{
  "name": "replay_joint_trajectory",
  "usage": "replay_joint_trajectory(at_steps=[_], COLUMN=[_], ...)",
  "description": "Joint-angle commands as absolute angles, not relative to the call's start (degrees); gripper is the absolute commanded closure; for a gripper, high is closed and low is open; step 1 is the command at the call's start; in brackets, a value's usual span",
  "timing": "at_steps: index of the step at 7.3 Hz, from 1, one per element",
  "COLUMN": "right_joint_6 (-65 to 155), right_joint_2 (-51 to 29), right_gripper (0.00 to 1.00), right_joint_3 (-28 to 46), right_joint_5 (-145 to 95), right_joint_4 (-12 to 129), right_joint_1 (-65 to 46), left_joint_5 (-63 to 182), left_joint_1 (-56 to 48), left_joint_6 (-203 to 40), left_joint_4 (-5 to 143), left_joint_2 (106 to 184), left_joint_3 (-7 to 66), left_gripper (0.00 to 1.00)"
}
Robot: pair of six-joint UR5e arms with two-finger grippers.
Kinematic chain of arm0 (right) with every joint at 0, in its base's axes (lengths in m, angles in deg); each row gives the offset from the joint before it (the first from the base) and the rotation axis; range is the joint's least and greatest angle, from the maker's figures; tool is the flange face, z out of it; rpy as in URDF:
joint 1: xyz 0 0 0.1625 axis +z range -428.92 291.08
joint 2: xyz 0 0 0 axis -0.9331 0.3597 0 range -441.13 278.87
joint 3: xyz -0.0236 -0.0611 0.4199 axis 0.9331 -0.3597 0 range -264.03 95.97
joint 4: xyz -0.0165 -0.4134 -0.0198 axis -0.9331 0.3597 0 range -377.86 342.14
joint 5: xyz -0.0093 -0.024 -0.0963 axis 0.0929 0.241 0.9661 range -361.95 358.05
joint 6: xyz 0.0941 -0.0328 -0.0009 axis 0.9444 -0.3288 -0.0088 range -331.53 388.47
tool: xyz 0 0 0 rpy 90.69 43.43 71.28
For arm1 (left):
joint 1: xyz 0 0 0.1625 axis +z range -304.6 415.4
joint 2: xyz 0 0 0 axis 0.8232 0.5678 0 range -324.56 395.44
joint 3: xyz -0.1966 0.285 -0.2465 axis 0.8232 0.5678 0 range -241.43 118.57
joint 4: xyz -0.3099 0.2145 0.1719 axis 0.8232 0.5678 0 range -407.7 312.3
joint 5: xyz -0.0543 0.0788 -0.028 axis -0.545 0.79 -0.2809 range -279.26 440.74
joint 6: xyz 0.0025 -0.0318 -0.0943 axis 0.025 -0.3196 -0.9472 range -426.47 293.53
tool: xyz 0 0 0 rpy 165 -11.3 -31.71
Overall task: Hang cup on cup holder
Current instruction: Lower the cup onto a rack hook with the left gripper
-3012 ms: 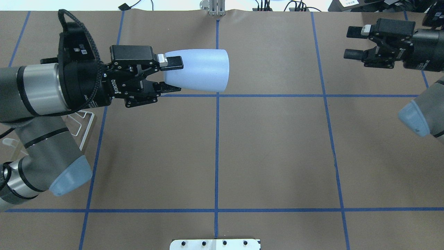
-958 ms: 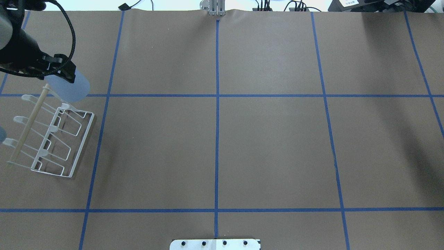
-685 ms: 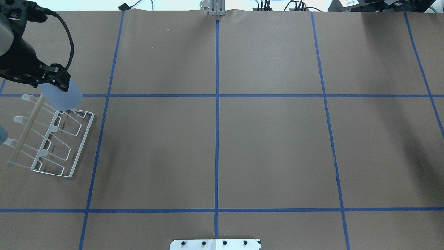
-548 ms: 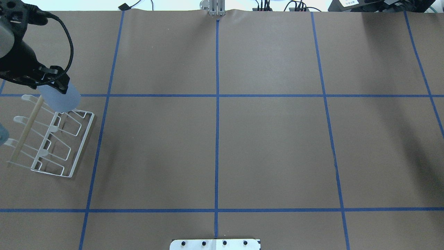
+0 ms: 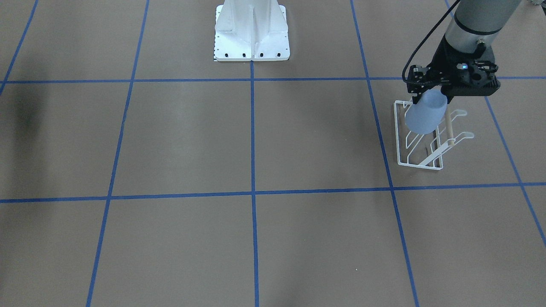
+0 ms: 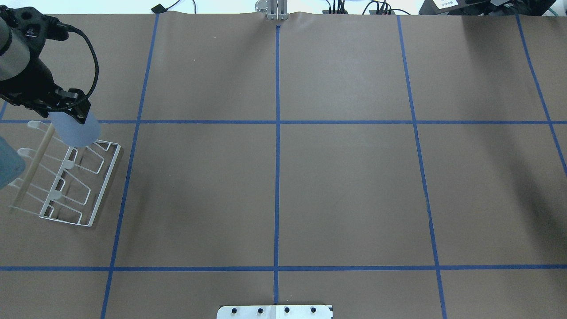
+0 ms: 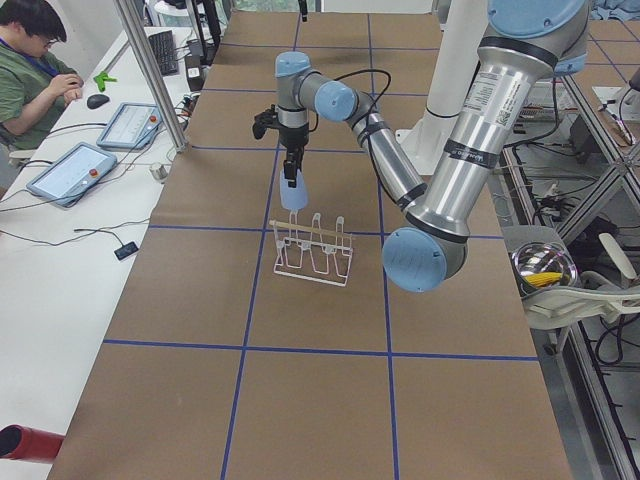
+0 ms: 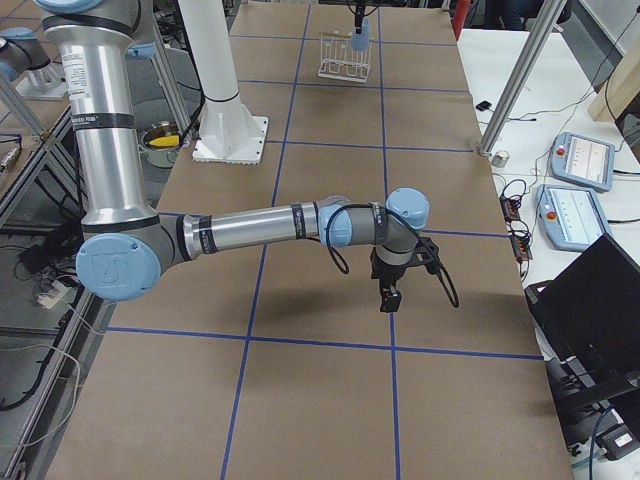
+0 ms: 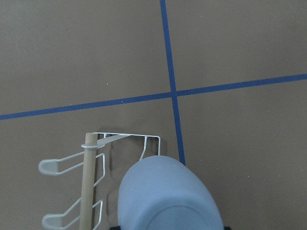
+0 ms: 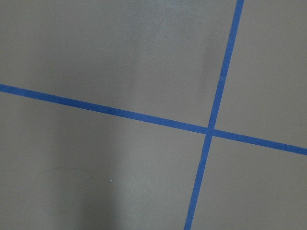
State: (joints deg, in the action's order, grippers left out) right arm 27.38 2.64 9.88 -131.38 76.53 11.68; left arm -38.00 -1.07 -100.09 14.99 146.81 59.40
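My left gripper (image 6: 66,114) is shut on the pale blue cup (image 6: 76,132) and holds it mouth down over the far end of the white wire cup holder (image 6: 66,186). The front-facing view shows the cup (image 5: 425,114) covering the top of the holder (image 5: 420,147) beside its wooden rod (image 5: 448,128). In the left wrist view the cup (image 9: 165,196) fills the bottom, with the holder (image 9: 96,158) to its left. I cannot tell whether a prong is inside the cup. My right gripper (image 8: 390,297) points down over bare table far from both; I cannot tell if it is open or shut.
The white robot base plate (image 5: 251,34) is at the table's near middle. Blue tape lines (image 6: 277,177) grid the brown table. A person (image 7: 30,60) sits at a side bench with tablets (image 7: 70,172) beyond the far edge.
My left arm carried the cup from the table's middle to the cup holder at the left. In the last second the cup sank a little lower over the holder's far end. My right arm left the overhead view.
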Motion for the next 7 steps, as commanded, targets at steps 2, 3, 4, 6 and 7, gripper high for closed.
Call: replay_joint_trajectory(at_steps=[2,3,4,6,7], right_joint_6=[27.51,27.51,27.59,27.68,27.77], right_joint_2=[2.27,2.27,2.19,2.19,2.19], right_gripper=[0.0,0.0,0.0,0.0,0.0], right_joint_3=[9.66,9.66,9.75,9.75,9.75], right_joint_5=[-131.59,-131.68,-131.68,-131.68,-131.68], right_joint_4=[76.62,76.79,76.79,76.79,76.79], right_joint_1=[11.68,11.68,11.68,11.68,11.68], left_joint_5=[-38.09,-38.26,-39.31,-40.55,-40.64], left_joint_1=[-1.02,-0.94,-0.94,-0.67,-0.58], left_joint_6=[-98.9,-98.9,-98.9,-98.9,-98.9], left_joint_4=[15.41,16.37,18.03,19.71,20.85], left_joint_2=[146.89,146.8,146.8,146.8,146.8], left_joint_3=[56.96,55.74,53.9,51.43,50.12], left_gripper=[1.0,1.0,1.0,1.0,1.0])
